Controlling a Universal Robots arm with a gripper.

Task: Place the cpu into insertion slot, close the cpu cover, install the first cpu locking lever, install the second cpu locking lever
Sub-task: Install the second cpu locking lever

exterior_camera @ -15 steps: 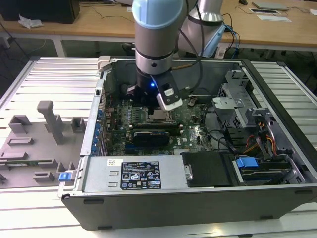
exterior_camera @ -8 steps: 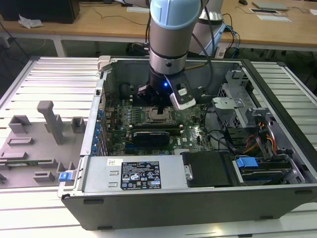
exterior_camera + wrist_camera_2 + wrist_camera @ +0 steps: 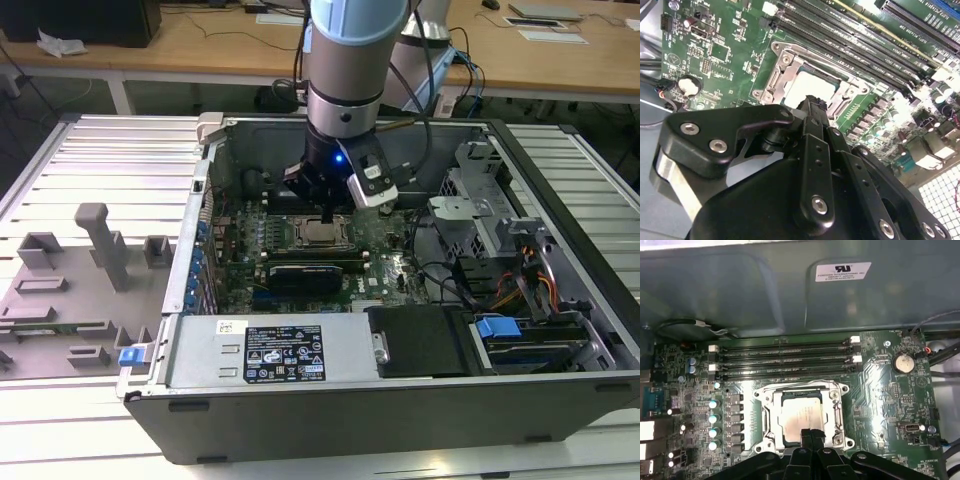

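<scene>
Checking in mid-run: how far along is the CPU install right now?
Done: the cpu sits in the insertion slot, and the cpu cover looks lowered around it. In hand: the gripper, fingers together and holding nothing, is at the chip's edge in both wrist views. Left: I cannot tell from these views whether either locking lever is latched, so count both as open.

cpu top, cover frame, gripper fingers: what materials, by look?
The cpu top: likely metal, matte silvery-beige, soft sheen. The cpu cover: seemingly stamped sheet metal, bright grey, glinting edges. Fingers: matte black, probably coated metal or plastic; can't tell which.
</scene>
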